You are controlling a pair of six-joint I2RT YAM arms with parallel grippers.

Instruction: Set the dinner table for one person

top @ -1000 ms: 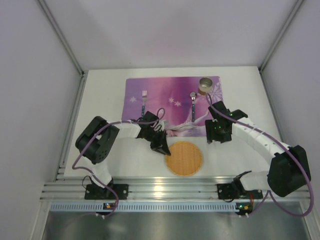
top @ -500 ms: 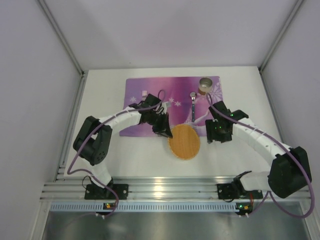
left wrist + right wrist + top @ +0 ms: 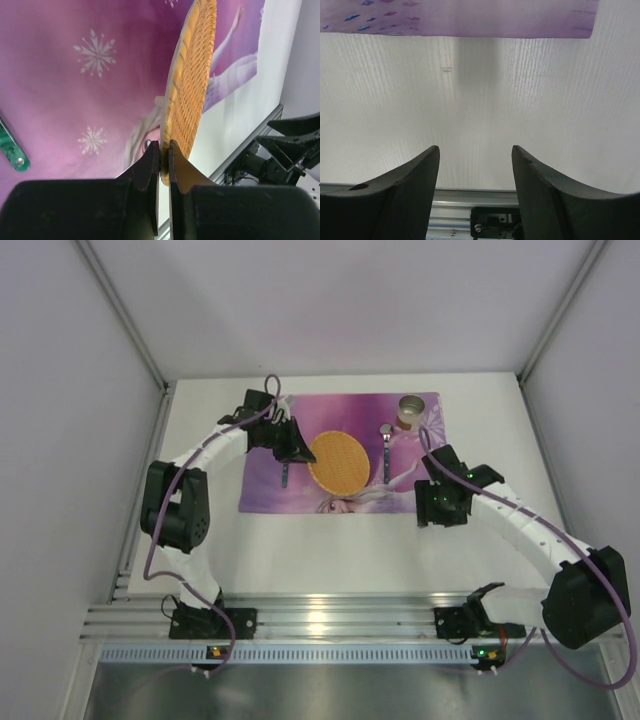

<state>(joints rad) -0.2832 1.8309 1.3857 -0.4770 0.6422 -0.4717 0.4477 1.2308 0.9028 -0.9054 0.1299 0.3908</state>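
Here the left gripper's (image 3: 163, 150) two black fingers (image 3: 149, 162) are pressed together on the rim of a woven orange plate (image 3: 192, 75), with only the thin edge of the wicker between them. In the wrist view the plate runs away from the fingertips edge-on, above the purple snowflake placemat (image 3: 60, 90). Whether its underside touches the mat cannot be told. A green-handled utensil (image 3: 13, 150) lies on the mat at the 9 o'clock edge of that view.

From above, the left gripper (image 3: 295, 447) grips the plate (image 3: 338, 461) at its 9 o'clock side, and the plate sits over the middle of the placemat (image 3: 350, 410). A fork handle (image 3: 286, 476) shows at the plate's 8 o'clock, partly hidden under the gripper. A spoon (image 3: 386, 445) lies at the plate's 3 o'clock, and a small round cup (image 3: 411, 410) stands at its 2 o'clock, on the mat's far right corner.

The right gripper's (image 3: 476, 155) fingers (image 3: 415, 175) stand well apart, holding nothing, over bare white surface. From above, the right gripper (image 3: 440, 505) hangs at the plate's 4 o'clock, just off the mat's near right corner.

The dinner table (image 3: 200, 440) spreads under everything, its white top showing around the mat on all sides, with the aluminium rail (image 3: 330, 620) along its 6 o'clock edge.
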